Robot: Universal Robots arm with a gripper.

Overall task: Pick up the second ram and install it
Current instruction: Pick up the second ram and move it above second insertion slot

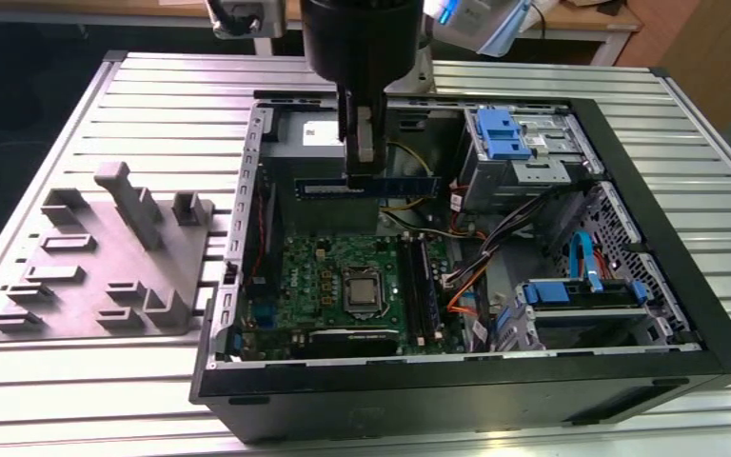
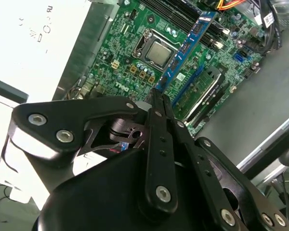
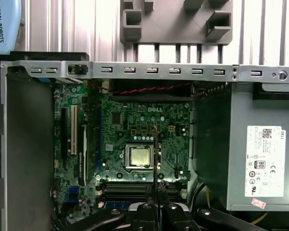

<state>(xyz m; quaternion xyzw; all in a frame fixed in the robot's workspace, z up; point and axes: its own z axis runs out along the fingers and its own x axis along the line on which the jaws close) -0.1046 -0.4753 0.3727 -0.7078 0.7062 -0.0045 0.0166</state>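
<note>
On the desk [image 1: 87, 400], above an open computer case [image 1: 467, 386], the gripper [image 1: 363, 168] has its jaws clamped on the second ram [image 1: 406, 187], not yet slotted.

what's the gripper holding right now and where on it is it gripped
The gripper is shut on the slim, flat blue memory stick with dark chips, pinching its upper long edge at about mid-length, so that the stick hangs level below the fingers.
</note>
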